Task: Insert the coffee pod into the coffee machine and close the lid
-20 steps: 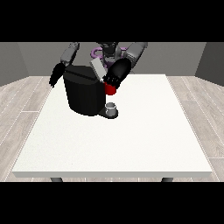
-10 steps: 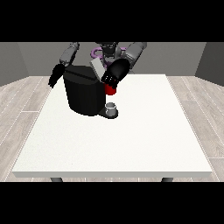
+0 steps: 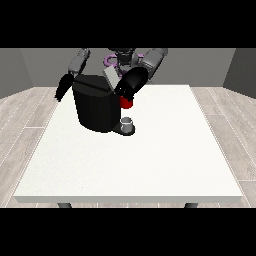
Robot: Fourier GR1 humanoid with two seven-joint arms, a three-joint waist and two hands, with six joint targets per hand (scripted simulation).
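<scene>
The black coffee machine (image 3: 97,107) stands at the table's back left, with its grey lid (image 3: 110,77) tilted up. The hand at the view's right (image 3: 129,86) is at the machine's upper front corner, just above a red thing at the machine (image 3: 126,103). A small grey thing (image 3: 127,122) sits on the machine's base below that; I cannot tell whether it is the pod. The hand at the view's left (image 3: 63,88) hangs beside the machine's left side, fingers straight and pointing down, holding nothing.
The white table (image 3: 150,160) stretches wide in front of and to the right of the machine. The robot's torso (image 3: 122,57) is behind the machine at the far edge. Grey floor surrounds the table.
The hand at the view's left has sunk slightly and drifted outward beside the machine. The hand at the view's right has barely moved.
</scene>
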